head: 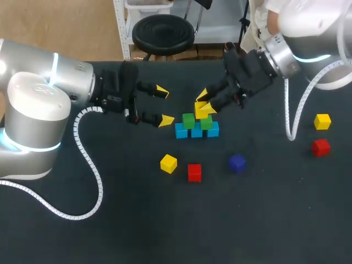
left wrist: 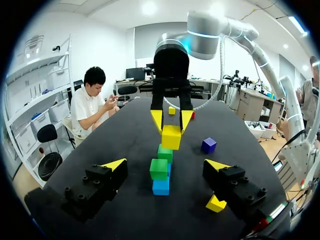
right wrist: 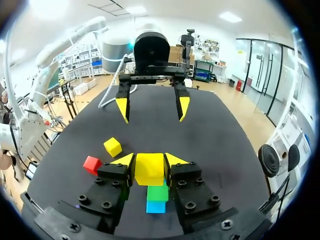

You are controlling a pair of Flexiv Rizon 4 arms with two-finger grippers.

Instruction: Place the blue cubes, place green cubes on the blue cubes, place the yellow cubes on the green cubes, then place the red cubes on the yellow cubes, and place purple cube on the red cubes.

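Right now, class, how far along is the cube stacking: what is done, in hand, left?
Done: green cubes sit on blue cubes. In hand: right hand holds a yellow cube above them. Left: red cubes and purple cube lie loose.

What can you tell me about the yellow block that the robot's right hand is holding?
The yellow cube is a small, bright block with smooth faces, maybe plastic or painted wood. The right gripper is shut on it, one yellow-tipped finger pressing each side. It is held level over the green cubes that sit on the blue cubes. Whether it touches the green ones yet, I cannot tell.
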